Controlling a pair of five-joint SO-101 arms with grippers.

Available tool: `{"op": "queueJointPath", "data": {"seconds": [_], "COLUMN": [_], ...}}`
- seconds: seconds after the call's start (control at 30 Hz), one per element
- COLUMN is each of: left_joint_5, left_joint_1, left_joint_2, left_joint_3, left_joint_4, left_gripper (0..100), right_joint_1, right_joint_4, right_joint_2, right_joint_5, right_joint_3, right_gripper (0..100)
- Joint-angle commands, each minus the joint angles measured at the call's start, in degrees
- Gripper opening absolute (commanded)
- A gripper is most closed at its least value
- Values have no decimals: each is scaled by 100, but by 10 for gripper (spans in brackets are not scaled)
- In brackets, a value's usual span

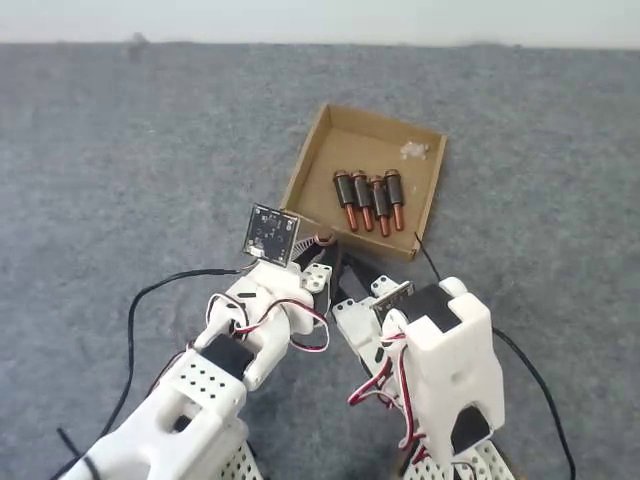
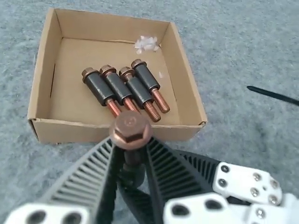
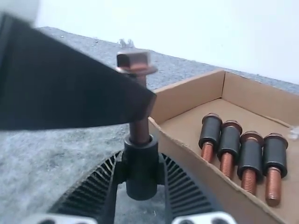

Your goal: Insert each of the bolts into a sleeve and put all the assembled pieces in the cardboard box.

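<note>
Just before the near wall of the cardboard box (image 2: 43, 125), the right gripper (image 3: 140, 176) is clamping one black sleeve (image 3: 139, 154), axis upright. The left gripper (image 2: 131, 153) is pinching one copper bolt (image 2: 130, 129) under its head, head up, shank entering the sleeve. Inside the box, four assembled pieces (image 2: 125, 88) are lying side by side, heads pointing toward the far wall.

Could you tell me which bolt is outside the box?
The bolt in the left gripper, tip in a sleeve; four others lie in the box.
</note>
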Motion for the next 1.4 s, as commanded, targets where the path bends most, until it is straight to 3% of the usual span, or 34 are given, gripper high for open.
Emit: {"op": "queueJointPath", "data": {"seconds": [0.0,0.2,0.37,0.6,0.97,1.37], "left_joint_5": [-44,-35,-18,193,229,905], "left_joint_1": [88,387,193,149,-132,-703], "left_joint_2": [-88,-88,-88,-97,-158,-158], "left_joint_3": [40,207,215,119,-198,-796], "left_joint_4": [-53,202,273,712,765,765], "left_gripper": [12,13,14,156,145,145], "right_joint_1": [330,338,321,330,347,347], "right_joint_4": [-48,48,31,31,31,75], "right_joint_2": [-163,-163,-163,-163,-163,-163], "right_joint_5": [-26,-26,-26,-35,-35,-35], "right_joint_3": [-202,-237,-202,-202,-229,-290], "right_gripper": [6,6,6,6,6,6]}}
